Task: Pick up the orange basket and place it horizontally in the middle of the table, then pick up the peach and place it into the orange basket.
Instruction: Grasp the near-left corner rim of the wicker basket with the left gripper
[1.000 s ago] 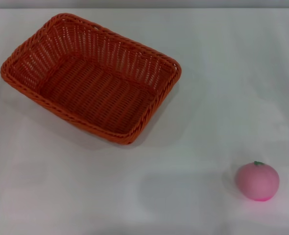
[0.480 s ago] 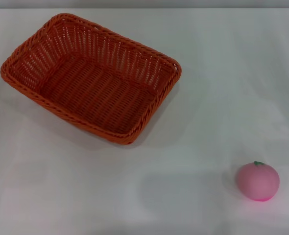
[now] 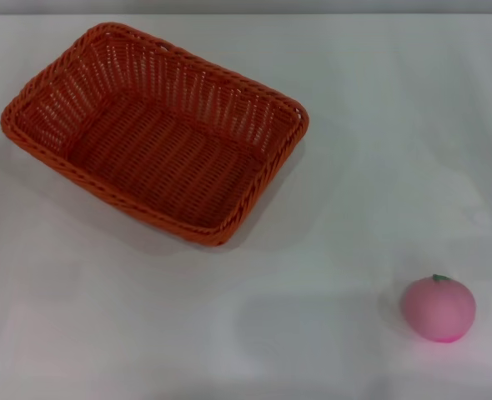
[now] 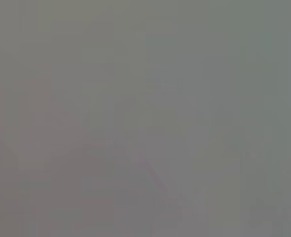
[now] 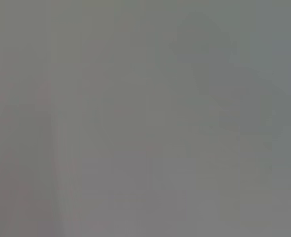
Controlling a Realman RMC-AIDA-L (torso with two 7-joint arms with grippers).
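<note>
The orange basket (image 3: 156,131) lies on the white table (image 3: 371,150) at the far left of the head view, turned at a slant, with nothing inside it. The pink peach (image 3: 439,308) rests near the front right, its green stem pointing up. Neither gripper shows in the head view. Both wrist views are a plain grey blur with nothing recognisable in them.
The table's far edge (image 3: 246,13) runs along the top of the head view. Bare white surface lies between the basket and the peach.
</note>
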